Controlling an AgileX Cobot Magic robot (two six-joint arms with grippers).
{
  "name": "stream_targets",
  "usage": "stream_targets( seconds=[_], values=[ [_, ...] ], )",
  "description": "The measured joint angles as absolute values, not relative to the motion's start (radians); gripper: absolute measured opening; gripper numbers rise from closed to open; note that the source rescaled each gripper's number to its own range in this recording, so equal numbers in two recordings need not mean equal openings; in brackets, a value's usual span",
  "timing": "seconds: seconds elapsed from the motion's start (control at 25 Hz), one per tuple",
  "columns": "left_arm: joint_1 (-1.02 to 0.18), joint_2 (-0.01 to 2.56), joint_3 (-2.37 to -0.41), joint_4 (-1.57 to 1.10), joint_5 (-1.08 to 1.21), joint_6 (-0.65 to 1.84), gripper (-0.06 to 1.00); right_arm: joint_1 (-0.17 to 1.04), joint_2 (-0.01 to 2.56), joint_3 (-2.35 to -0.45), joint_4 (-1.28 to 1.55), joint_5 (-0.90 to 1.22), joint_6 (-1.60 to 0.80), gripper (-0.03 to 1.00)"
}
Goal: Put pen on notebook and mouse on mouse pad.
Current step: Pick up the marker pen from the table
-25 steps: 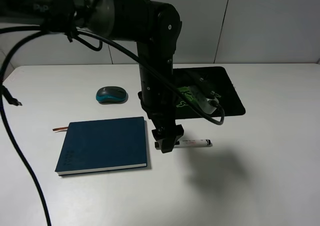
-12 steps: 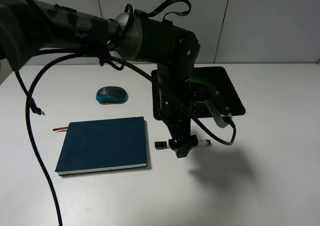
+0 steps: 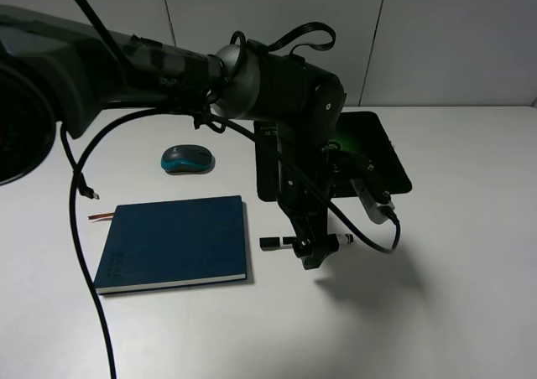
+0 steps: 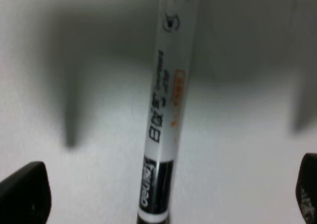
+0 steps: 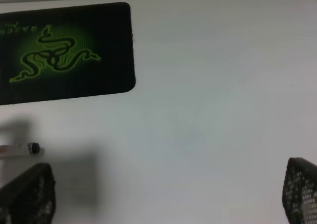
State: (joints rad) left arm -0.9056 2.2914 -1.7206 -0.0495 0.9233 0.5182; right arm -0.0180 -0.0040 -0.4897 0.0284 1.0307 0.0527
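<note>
White table [image 3: 470, 295] against a pale grey panelled wall [image 3: 453, 35].
Lit evenly from above, with one soft, blurred shadow [image 3: 369, 282] on the matte tabletop; wall split by thin dark vertical seams [image 3: 375, 39], meeting the table's far edge in a straight line.

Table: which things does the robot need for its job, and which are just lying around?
For the job: pen, between the fingers of the open left gripper; navy notebook; teal mouse; black mouse pad.
Just there: only the white table itself; no other loose thing shows.
</note>
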Motion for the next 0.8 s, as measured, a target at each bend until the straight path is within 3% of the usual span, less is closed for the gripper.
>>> stream_targets(
  seconds=[0.56,0.8],
  values=[
    [-0.906,2.339,-1.721,-0.048,0.896,0.520,0.98,-0.018,-0.004,-0.490,0.031,1.031,0.053,1.00],
    [-0.906,2.339,-1.721,-0.048,0.896,0.520,0.78,-0.018,-0.004,-0.490,0.031,1.031,0.053,1.00]
  ],
)
